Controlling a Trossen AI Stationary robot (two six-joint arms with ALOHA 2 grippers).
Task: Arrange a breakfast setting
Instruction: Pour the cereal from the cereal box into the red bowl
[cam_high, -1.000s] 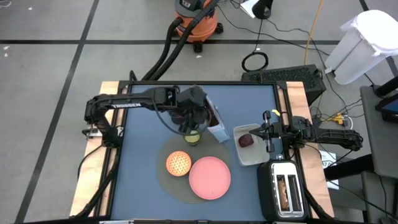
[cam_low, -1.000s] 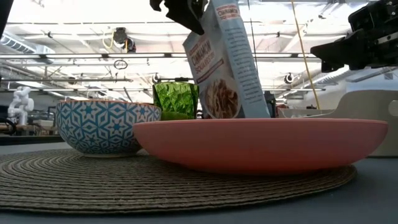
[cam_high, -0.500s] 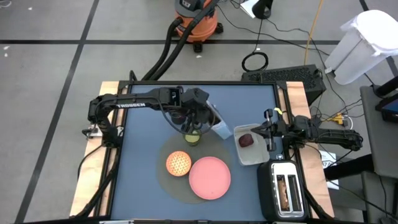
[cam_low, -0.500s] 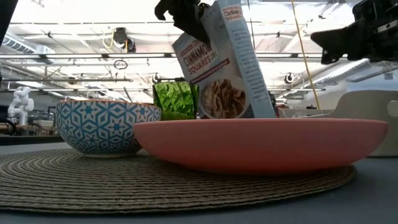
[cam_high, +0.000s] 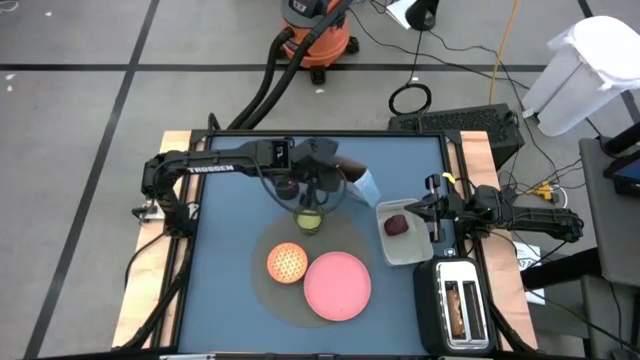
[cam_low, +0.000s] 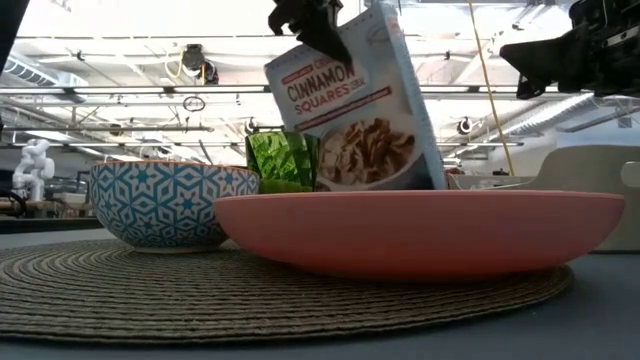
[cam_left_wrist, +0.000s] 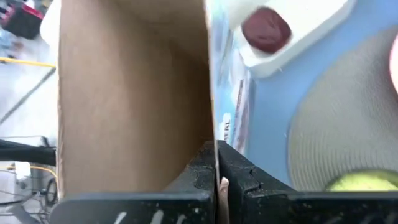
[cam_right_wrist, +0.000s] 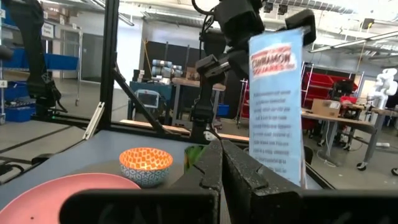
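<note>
My left gripper (cam_high: 324, 176) is shut on the open top of the cereal box (cam_high: 357, 186), which tilts behind the pink plate (cam_low: 420, 228) in the low view. The green cup (cam_high: 308, 220) stands just near of the box, at the far rim of the round grey mat (cam_high: 262, 292). The orange bowl (cam_high: 287, 262) and the plate (cam_high: 337, 285) sit on the mat. The dark red fruit (cam_high: 397, 225) lies in the clear tub (cam_high: 405, 250). My right gripper (cam_high: 432, 218) is shut and touches nothing, above the tub's right side. My left gripper pinches one wall of the cereal box at its open top edge (cam_left_wrist: 211, 134), one finger (cam_left_wrist: 200, 171) inside the box and one (cam_left_wrist: 239, 177) outside. The fingers come from above. The box (cam_low: 355, 110) hangs tilted below them; the plate hides its bottom.
A black toaster (cam_high: 455, 310) with toast (cam_high: 458, 305) in a slot stands at the near right corner. Wooden rails run along the table's left and right sides. Bare blue table lies at the far left and near left.
My left gripper has shut on the box's top wall and shifted a little toward the table's right edge. The cereal box has turned about, so its printed front now faces the near edge, and it has tipped further over.
</note>
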